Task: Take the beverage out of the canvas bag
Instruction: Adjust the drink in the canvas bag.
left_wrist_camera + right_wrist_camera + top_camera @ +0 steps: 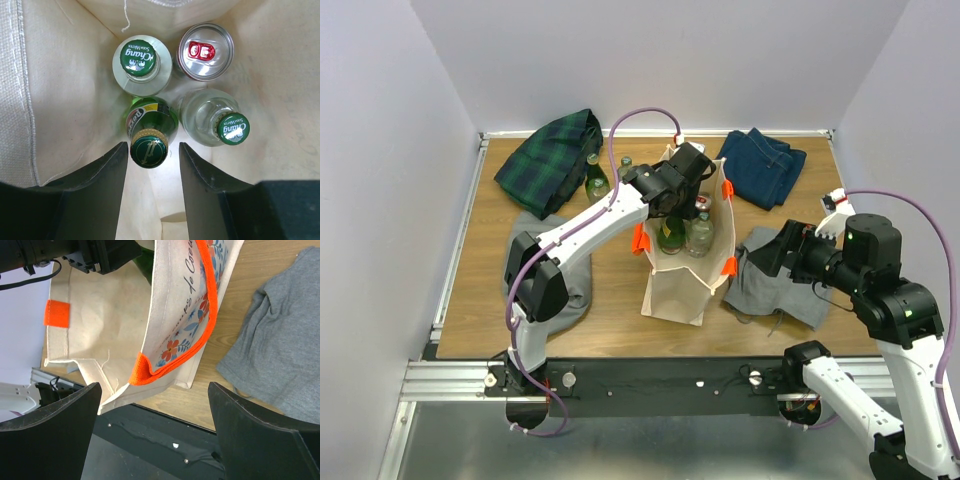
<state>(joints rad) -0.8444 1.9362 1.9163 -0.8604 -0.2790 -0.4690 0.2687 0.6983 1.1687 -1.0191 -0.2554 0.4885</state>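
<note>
The beige canvas bag (680, 285) with orange handles stands upright mid-table. My left gripper (677, 195) is at its mouth, pointing down inside. In the left wrist view the gripper (152, 162) is open, and a green bottle with a gold-rimmed cap (148, 151) sits between its fingertips, closer to the left finger (105, 180). Two clear Chang soda bottles (140, 57) (232, 128) and a silver can with a red tab (205, 50) stand beside it. My right gripper (772, 255) is open and empty to the right of the bag (115, 315).
A plaid cloth (550, 160) lies and some bottles (596, 180) stand at the back left. Folded jeans (763, 165) lie at the back right. A grey cloth (780, 285) lies right of the bag, another (575, 290) under the left arm. The black rail (670, 375) runs along the near edge.
</note>
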